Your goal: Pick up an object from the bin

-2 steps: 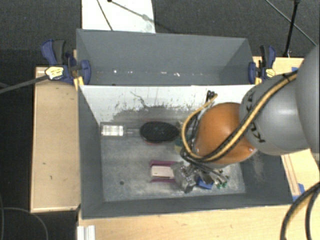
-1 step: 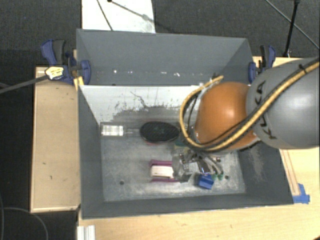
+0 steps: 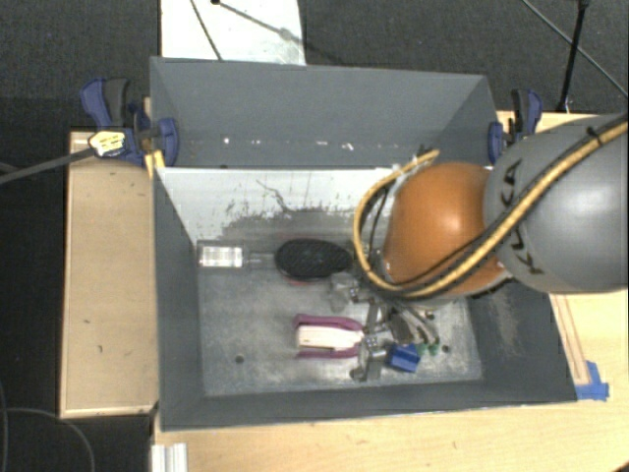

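One purple-and-white object (image 3: pixel 324 335) lies just beside the gripper (image 3: pixel 370 355), blue piece (image 3: pixel 403 360) opposite.

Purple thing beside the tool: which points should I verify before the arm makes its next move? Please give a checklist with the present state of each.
1. Tool is down near the floor, front right of the bin: ok.
2. Purple-and-white thing lies flat, with its right end at the tool: ok.
3. Tool already holds something: cannot tell, the orange cover hides much of it.
4. Room around the tool: not ok. A blue thing lies close on its right, perhaps touching.
5. Black oval and clear block lie farther back, apart from the tool: ok.
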Robot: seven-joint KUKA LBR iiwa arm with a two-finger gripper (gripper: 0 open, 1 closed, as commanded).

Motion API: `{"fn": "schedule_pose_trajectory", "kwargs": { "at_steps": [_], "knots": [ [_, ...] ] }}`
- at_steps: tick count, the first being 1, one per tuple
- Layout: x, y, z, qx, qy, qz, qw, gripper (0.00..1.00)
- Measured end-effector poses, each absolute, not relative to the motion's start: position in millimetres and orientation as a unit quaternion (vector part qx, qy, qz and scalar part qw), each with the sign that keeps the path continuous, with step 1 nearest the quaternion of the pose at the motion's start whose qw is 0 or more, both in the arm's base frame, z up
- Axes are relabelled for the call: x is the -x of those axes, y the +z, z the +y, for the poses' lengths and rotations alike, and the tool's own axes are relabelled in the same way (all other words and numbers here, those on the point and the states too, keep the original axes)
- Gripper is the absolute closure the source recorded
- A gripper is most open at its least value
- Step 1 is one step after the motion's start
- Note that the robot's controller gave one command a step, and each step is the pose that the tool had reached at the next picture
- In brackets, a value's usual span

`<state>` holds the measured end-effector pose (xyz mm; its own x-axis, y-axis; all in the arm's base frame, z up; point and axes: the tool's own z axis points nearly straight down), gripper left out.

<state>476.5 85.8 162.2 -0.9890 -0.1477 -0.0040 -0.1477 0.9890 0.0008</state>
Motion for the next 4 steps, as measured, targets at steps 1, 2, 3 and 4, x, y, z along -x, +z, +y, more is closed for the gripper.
{"fn": "schedule_pose_trajectory", "kwargs": {
  "at_steps": [1,2,3,4],
  "knots": [
    [-531.4,65.9,101.8,0.102,0.001,0.995,-0.002,0.0],
    [-531.6,69.8,101.2,0.101,0.0,0.995,0.0,1.0],
    [-537.6,181.6,98.9,0.092,0.0,0.996,0.005,1.0],
    [-546.0,235.8,92.8,0.085,0.0,0.996,0.004,1.0]
  ]
}}
